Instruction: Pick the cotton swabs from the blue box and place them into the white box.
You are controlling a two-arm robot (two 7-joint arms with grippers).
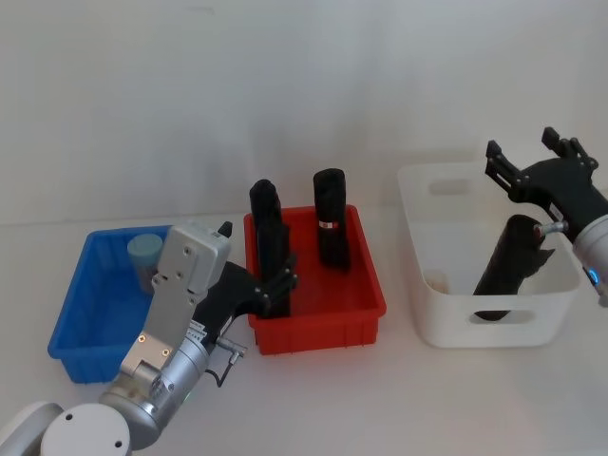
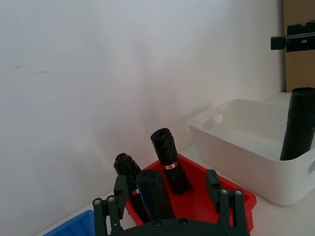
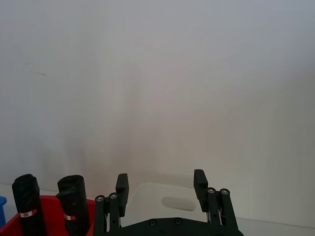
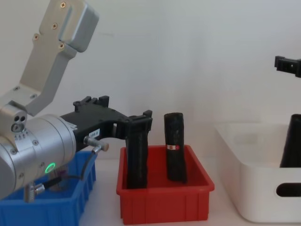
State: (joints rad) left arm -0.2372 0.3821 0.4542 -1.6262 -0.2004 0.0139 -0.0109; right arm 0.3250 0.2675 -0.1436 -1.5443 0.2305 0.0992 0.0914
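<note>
1. One jar of cotton swabs [image 1: 145,255] is seen in the blue box [image 1: 85,323], far left.
2. The white box [image 1: 446,318] at right contains a black roll [image 1: 508,266].
3. The left gripper [image 1: 275,285], spread wide, is held at the red tray [image 1: 318,328].
4. The right gripper [image 1: 532,157], spread wide, is raised above the white box.
5. A white tabletop [image 1: 399,399] and bare pale wall [image 1: 285,95] surround everything.

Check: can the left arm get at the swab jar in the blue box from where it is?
Probably yes. The jar stands uncovered in the open blue box. The left tool sits open over the red tray, so it must swing back first.
</note>
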